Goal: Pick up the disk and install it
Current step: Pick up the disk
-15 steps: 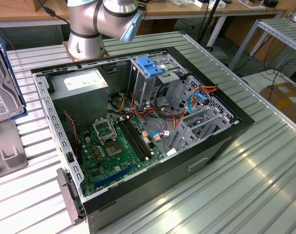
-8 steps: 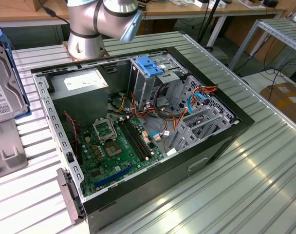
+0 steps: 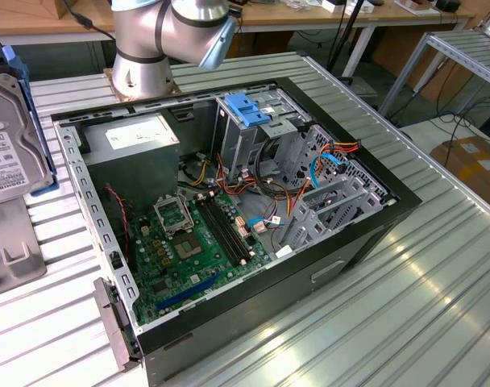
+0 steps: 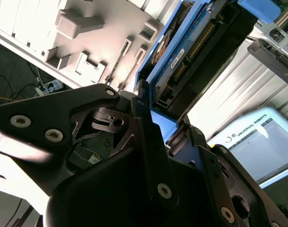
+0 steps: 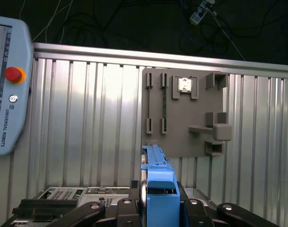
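The gripper (image 5: 160, 210) clamps the disk (image 5: 159, 187) edge-on, long axis pointing straight outward

We see the disk (image 5: 160, 189) in bright blue carrier plastic, its face silver with a white label in the exterior view. Pincer (image 5: 159, 205) matte black, silver screws. Table (image 3: 438, 266) bare aluminium, ribbed in lengthwise stripes. Fixture plate (image 5: 186, 113) flat grey. Case (image 3: 229, 322) black, motherboard (image 3: 188, 250) green, bracket (image 3: 247, 107) inside it the same bright blue. Pendant button (image 5: 13, 74) red.
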You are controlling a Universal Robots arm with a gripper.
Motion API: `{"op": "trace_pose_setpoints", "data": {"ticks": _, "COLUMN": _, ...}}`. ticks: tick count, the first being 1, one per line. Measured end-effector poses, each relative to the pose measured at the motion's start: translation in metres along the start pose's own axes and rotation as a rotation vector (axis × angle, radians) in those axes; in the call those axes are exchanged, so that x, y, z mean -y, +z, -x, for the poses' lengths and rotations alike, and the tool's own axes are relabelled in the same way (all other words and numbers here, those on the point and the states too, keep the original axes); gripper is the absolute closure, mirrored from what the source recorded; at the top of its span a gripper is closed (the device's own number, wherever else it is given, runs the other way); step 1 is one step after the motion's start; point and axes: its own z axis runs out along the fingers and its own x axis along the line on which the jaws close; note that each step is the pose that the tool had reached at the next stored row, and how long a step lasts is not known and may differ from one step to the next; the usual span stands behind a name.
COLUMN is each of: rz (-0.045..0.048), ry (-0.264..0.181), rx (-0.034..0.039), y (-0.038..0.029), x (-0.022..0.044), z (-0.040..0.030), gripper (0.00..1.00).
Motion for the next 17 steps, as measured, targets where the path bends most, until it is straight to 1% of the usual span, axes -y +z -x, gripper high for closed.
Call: {"op": "trace_pose_setpoints", "data": {"ticks": 17, "rz": 0.0000, "ry": 0.000, "rx": 0.0000, "y": -0.0009, "x": 0.0150, "z": -0.0032, "gripper": 0.63}}
